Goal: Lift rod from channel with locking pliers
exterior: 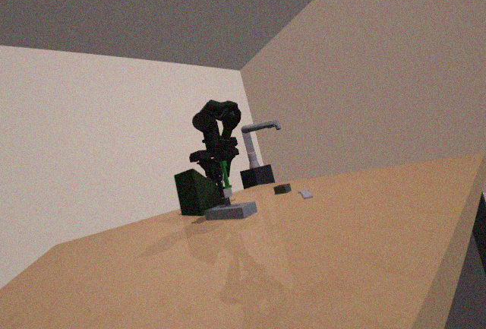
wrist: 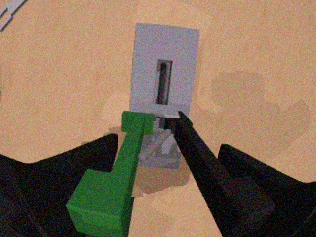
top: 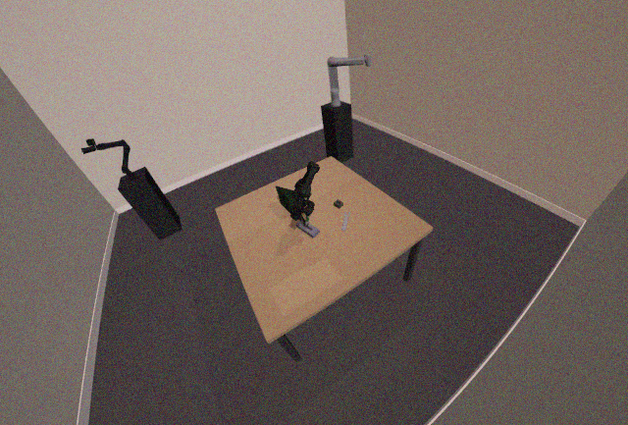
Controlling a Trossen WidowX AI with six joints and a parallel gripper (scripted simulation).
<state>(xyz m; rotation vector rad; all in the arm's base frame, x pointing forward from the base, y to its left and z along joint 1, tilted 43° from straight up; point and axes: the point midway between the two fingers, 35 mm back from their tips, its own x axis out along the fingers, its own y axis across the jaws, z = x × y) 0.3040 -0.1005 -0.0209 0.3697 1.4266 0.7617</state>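
Note:
The gripper (exterior: 222,178) (wrist: 169,144) is shut on the locking pliers (top: 307,219) (exterior: 225,172) (wrist: 129,160), with one green and one black handle between its fingers. The handles stand spread apart. The pliers point down, their grey and dark jaw end close above the grey channel block (top: 313,233) (exterior: 231,212) (wrist: 148,41). In the wrist view the jaw end covers the block's nearer part, just short of the narrow slot. A dark shape in the slot, seemingly the rod (wrist: 162,81), lies below the block's top. Whether the jaws touch the block cannot be told.
A dark green block (top: 287,199) (exterior: 192,195) stands close beside the arm. A small dark box (top: 338,203) (exterior: 282,188) and a flat grey piece (top: 345,221) (exterior: 305,194) (wrist: 10,12) lie on the wooden table (top: 385,228). Two other arms stand on pedestals beyond the table.

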